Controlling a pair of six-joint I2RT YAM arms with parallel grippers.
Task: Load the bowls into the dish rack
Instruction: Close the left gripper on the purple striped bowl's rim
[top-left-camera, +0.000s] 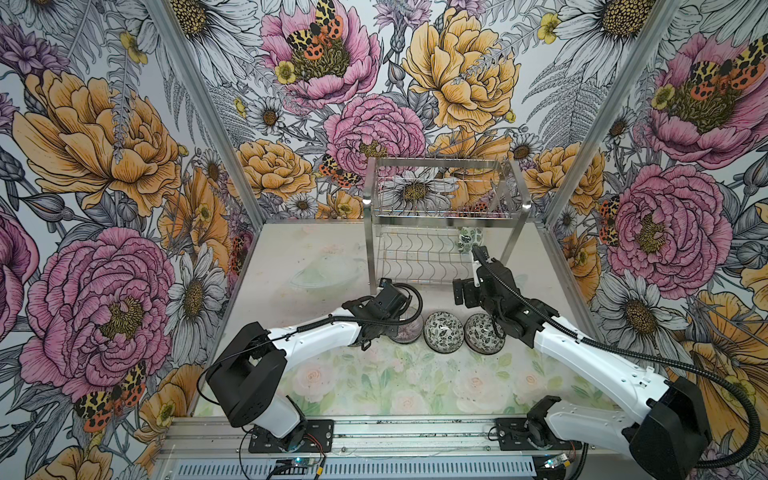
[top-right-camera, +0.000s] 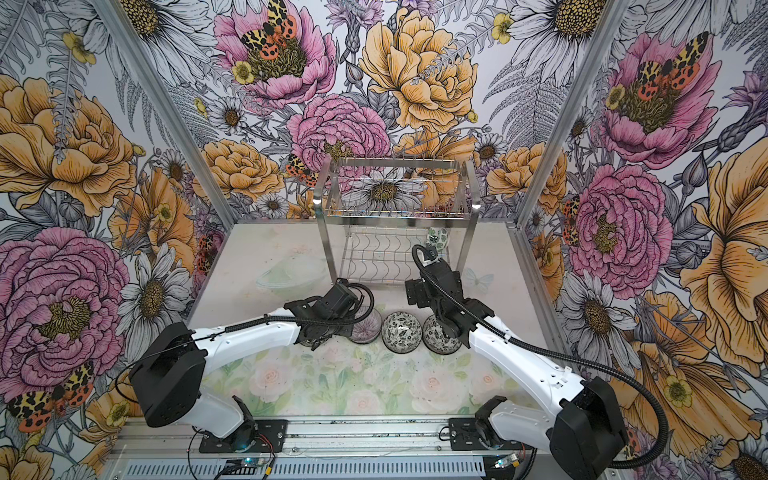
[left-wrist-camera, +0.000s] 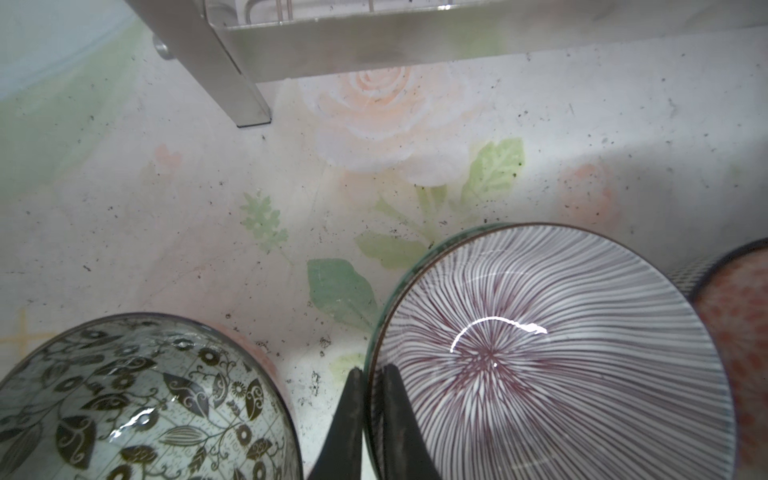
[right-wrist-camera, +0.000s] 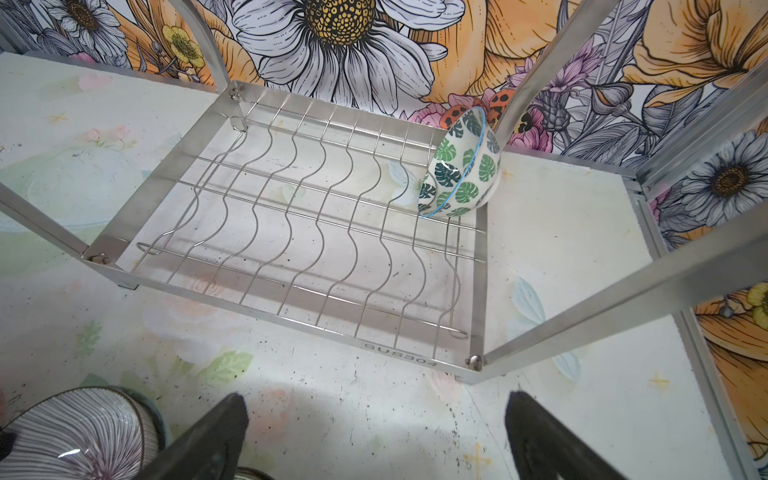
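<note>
The dish rack (top-left-camera: 444, 216) stands at the back of the table, and a green-leaf bowl (top-left-camera: 469, 240) leans on edge at the right end of its lower shelf (right-wrist-camera: 399, 353). A row of bowls sits in front of the rack. My left gripper (left-wrist-camera: 372, 372) is shut on the rim of the striped bowl (left-wrist-camera: 540, 353), one finger inside and one outside. A black-and-white leaf bowl (left-wrist-camera: 137, 399) sits beside it, and a pink-red bowl (left-wrist-camera: 739, 332) shows on its other side. My right gripper (right-wrist-camera: 374, 405) is open and empty, just in front of the rack's right corner.
Another black-and-white floral bowl (top-left-camera: 484, 333) sits partly under the right arm. A faint pale-green bowl shape (top-left-camera: 324, 272) shows on the table left of the rack. The rack's leg (left-wrist-camera: 224, 70) stands close behind the striped bowl. Floral walls enclose three sides.
</note>
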